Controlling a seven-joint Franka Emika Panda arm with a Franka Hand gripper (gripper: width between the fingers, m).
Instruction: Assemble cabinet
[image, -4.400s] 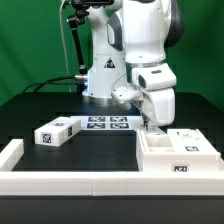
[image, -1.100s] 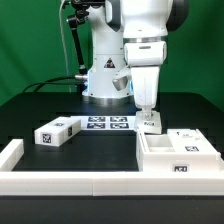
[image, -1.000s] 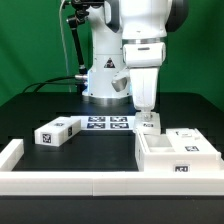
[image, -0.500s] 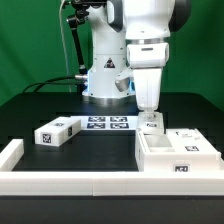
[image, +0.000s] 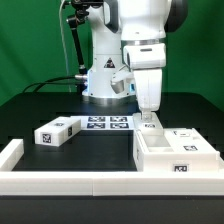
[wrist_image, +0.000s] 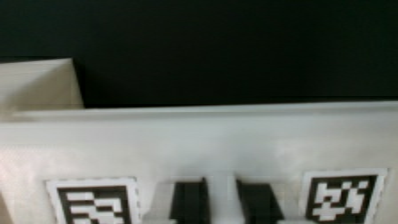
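— Where was the gripper just then?

— Down at the back wall of the cabinet body, near that wall's corner on the exterior view's left. The arm stood straight above it.

— Clamped or loose?

— Clamped, by the look of it. In the wrist view the two dark fingers stood close together with only a thin pale strip of a tagged white door panel between them. That picture was blurred, mind.

— And the body itself?

— On the black table, at the exterior view's right, open side up, just behind the white border rail.

— Other parts?

— A tagged block lay well apart, toward the exterior view's left. The marker board lay flat between the two, further back, beside the gripper.
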